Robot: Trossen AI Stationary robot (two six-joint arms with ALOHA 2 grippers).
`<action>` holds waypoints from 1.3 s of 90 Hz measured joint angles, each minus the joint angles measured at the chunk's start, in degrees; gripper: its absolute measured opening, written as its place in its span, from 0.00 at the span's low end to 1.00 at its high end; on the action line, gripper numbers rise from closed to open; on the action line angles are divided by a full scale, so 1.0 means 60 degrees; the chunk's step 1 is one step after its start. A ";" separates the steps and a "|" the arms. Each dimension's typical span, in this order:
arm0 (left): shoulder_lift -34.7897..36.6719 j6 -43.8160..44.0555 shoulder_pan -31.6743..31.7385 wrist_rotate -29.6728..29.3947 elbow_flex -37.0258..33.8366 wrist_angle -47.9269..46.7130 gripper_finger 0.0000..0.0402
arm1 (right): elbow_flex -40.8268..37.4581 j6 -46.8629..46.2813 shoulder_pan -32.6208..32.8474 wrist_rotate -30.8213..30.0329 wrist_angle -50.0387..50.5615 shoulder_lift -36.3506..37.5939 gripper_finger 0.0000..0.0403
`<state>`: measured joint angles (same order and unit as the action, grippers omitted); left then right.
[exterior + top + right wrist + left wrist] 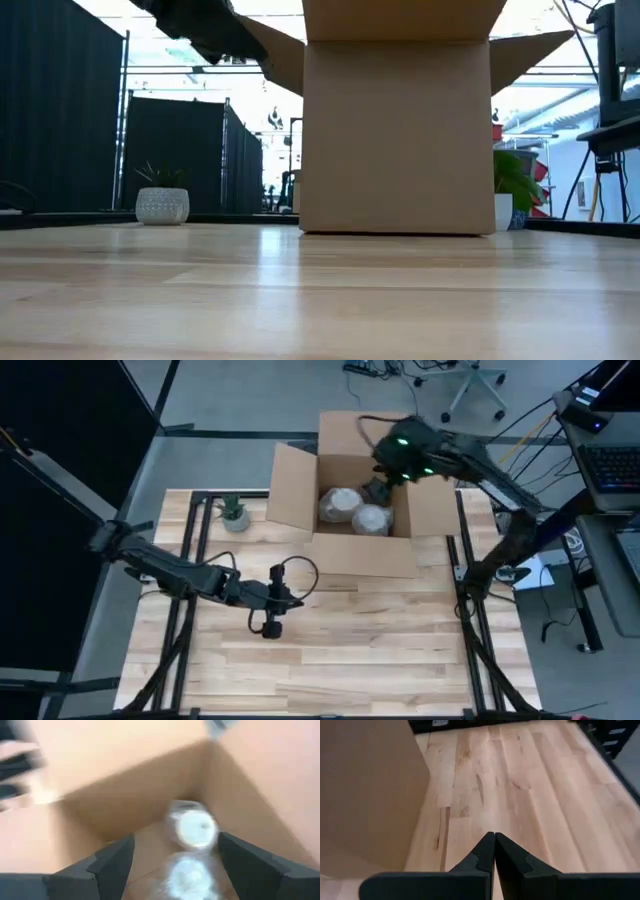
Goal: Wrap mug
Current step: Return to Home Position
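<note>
Wide wooden table (380, 650) first, and at its far edge a big cardboard box (365, 556), flaps spread open. Over the box's opening, the right gripper (176, 851), fingers parted wide, gripping nothing. Out above bare boards near the table's middle, the left gripper (494, 840), fingers pressed together, nothing between them. Down inside the box, two bubble-wrapped bundles (371, 518) side by side, touching; no telling which one hides the mug. Beside the box's left flap, a small potted plant (233, 512).

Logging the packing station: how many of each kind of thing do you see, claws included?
Cardboard box: 1
Bubble-wrapped bundles inside it: 2
Potted plants: 2
Claws: 2, left claw shut over the table, right claw open above the box
Total: 7
</note>
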<state>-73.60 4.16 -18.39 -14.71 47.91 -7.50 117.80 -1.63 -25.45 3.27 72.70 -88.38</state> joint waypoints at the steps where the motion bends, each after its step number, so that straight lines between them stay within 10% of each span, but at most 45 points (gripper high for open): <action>1: 0.0048 0.0000 -0.0015 0.0000 -0.0001 -0.0039 0.00 | 0.0000 0.0000 0.0067 0.0032 0.0011 0.0085 0.68; 25: 0.1291 0.0004 -0.0345 -0.0061 -0.0001 -0.0845 0.00 | -0.1395 -0.0555 0.2306 0.0304 -0.0587 0.2216 0.67; 54: 0.1974 0.0002 -0.0755 -0.0077 -0.0001 -0.1017 0.00 | -0.7118 -0.1542 0.4684 0.0210 -0.4679 0.5707 0.47; 92: 0.2672 0.0415 -0.0681 -0.0212 -0.0792 -0.0871 0.00 | -1.3204 -0.1869 0.5523 0.0139 -0.9498 1.0258 0.03; 117: 0.4369 0.0518 -0.0679 -0.0091 -0.1977 -0.0299 0.00 | -1.4796 -0.1983 0.5709 0.0191 -0.9708 1.1425 0.02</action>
<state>-47.39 7.27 -22.47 -15.25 36.05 -9.30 29.02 -13.53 8.80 4.42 14.46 -19.83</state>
